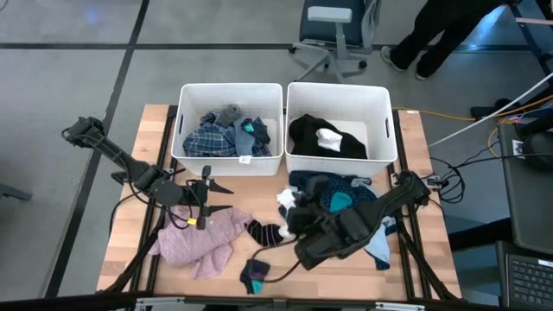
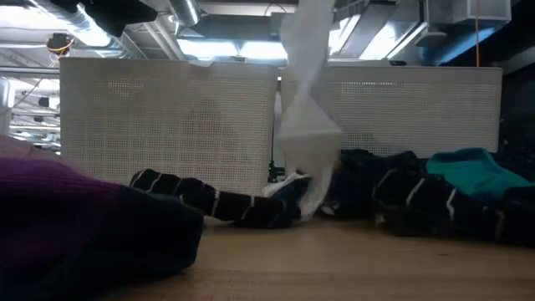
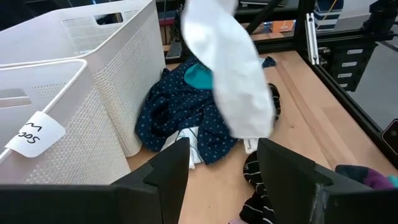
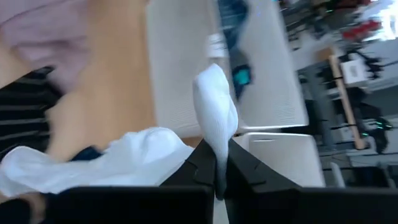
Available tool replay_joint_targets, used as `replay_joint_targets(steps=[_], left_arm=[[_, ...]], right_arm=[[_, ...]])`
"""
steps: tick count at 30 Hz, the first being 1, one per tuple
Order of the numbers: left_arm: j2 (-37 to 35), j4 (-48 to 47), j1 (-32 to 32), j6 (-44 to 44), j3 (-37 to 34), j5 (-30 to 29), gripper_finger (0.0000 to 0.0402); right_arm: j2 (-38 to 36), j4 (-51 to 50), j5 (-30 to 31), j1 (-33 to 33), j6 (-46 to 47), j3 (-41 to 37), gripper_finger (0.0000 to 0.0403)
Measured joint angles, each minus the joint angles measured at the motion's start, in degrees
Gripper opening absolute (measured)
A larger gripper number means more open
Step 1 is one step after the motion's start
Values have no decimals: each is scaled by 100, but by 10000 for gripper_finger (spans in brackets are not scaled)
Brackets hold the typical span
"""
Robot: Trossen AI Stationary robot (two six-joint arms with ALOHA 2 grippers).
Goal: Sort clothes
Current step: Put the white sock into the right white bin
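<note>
Right gripper [image 4: 217, 177] is closed tight on a white cloth [image 4: 214, 112], pinched between its fingers and hanging off the table in front of the two white bins [image 1: 285, 121], above the navy dotted cloth [image 3: 186, 109]. Left gripper [image 1: 206, 197] hovers over the pink fuzzy top [image 1: 203, 242], fingers partly open, holding nothing, well apart from the white cloth.

High cam overhead, low cam table-level; both wrist cams close; all share white cloth [image 2: 308, 125].
</note>
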Motion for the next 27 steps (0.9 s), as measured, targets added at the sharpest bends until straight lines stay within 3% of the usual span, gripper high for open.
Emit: replay_joint_targets(steps=[18, 27], left_arm=[[0, 0, -1, 35, 0, 0, 180], [0, 2, 0, 98, 0, 0, 180]], right_arm=[[-1263, 82, 2299, -794, -64, 0, 17], [-1541, 80, 2510, -1681, -85, 0, 17]])
